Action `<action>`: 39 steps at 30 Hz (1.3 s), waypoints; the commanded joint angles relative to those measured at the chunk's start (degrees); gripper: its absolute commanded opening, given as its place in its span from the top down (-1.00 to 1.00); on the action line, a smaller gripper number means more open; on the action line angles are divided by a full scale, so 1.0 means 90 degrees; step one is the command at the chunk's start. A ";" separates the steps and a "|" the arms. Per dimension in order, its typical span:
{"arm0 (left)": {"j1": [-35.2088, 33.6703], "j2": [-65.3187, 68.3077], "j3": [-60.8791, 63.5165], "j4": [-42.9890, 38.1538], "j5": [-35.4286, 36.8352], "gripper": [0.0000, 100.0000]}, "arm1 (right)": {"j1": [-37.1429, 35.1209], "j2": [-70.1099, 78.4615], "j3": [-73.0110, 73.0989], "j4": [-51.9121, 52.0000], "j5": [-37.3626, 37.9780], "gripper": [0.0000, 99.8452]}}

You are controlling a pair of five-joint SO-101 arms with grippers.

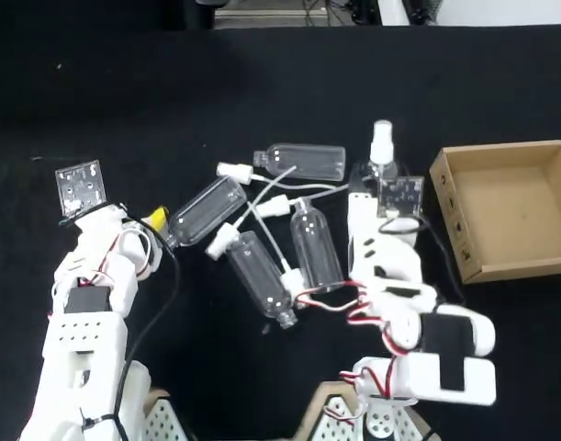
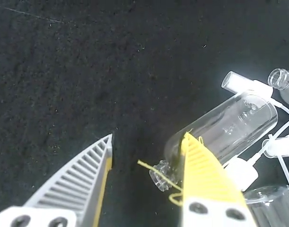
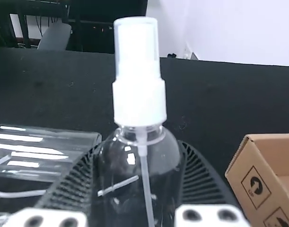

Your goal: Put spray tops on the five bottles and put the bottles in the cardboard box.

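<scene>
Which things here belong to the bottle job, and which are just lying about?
Job: capped bottle in the right gripper; four open bottles lying flat; loose spray tops; cardboard box.
Not the job: black table; chair behind it.

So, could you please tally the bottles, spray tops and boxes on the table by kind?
Bottles: 5
Loose spray tops: 4
Fitted spray top: 1
Cardboard box: 1
Total: 11
</scene>
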 commanded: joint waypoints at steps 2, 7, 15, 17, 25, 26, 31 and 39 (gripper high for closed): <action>0.0063 -0.0098 -0.0132 -0.0117 0.0049 0.57 | -0.0078 -0.0679 0.0454 0.0029 0.0049 0.77; 0.0063 -0.0098 -0.0122 -0.0117 0.0049 0.57 | -0.0059 -0.1011 0.0698 0.0166 0.0078 0.76; 0.0063 -0.0098 -0.0112 -0.0117 0.0049 0.57 | -0.0039 -0.1060 0.0132 0.1631 0.0049 0.58; 0.0063 -0.0098 -0.0112 -0.0117 0.0049 0.57 | -0.0068 -0.1060 0.0132 0.1612 0.0049 0.56; 0.0063 -0.0098 -0.0103 -0.0117 0.0049 0.57 | -0.0068 -0.1060 0.0083 0.1299 0.0049 0.62; 0.0063 -0.0098 -0.0112 -0.0088 0.0049 0.57 | -0.0068 -0.1089 0.0083 0.1241 0.0049 0.62; 0.0054 -0.0098 -0.0278 -0.0029 0.0039 0.56 | -0.0068 -0.1509 0.0181 0.1280 0.0039 0.62; 0.0054 -0.0029 -0.1480 0.1475 -0.0352 0.53 | -0.0068 -0.2125 0.0571 0.1368 -0.0459 0.62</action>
